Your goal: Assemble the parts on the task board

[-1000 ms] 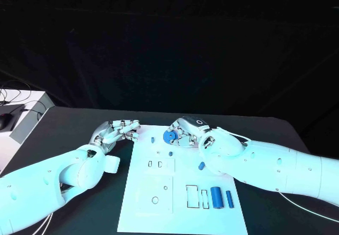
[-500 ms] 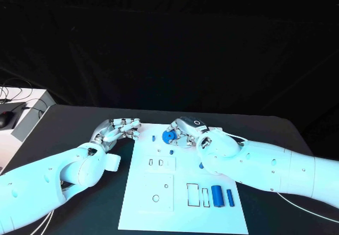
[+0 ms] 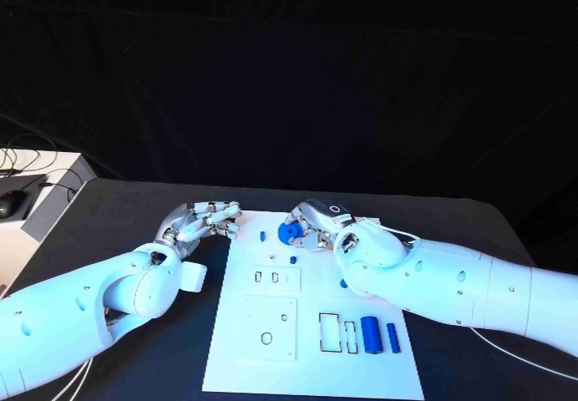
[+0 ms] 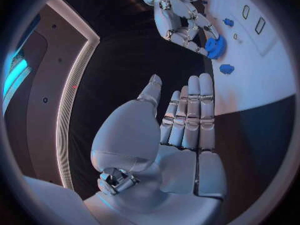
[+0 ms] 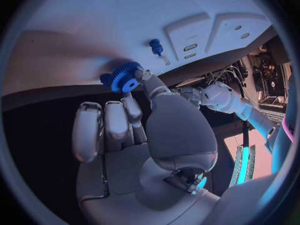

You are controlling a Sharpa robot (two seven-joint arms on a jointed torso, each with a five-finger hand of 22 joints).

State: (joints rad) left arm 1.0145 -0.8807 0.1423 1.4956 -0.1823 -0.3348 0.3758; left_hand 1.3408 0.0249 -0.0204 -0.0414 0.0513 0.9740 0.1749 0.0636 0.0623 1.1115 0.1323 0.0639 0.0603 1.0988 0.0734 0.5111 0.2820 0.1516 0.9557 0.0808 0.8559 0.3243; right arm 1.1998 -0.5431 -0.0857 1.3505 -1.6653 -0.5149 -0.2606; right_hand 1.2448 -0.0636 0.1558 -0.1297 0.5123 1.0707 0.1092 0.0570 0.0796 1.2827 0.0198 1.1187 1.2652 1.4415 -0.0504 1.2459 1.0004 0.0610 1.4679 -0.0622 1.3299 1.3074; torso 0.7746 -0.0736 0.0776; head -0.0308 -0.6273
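You see the white board (image 3: 316,334) mid-table. The right hand (image 3: 316,225) at its far edge pinches a blue gear (image 3: 289,233) between thumb and finger, just above the board's far end. The left hand (image 3: 201,223), fingers nearly straight and holding nothing, hovers beside the board's far-left corner. Two blue cylinders (image 3: 378,336) lie near right.

The left arm comes in from 8 o'clock, its robot hand (image 3: 199,222) at about 10 o'clock of the scene, holding nothing, fingers (image 4: 195,112) straight and side by side. The right arm enters from 4 o'clock; its robot hand (image 3: 316,225) sits near centre, thumb and a fingertip (image 5: 141,76) pinched together, the other fingers curled
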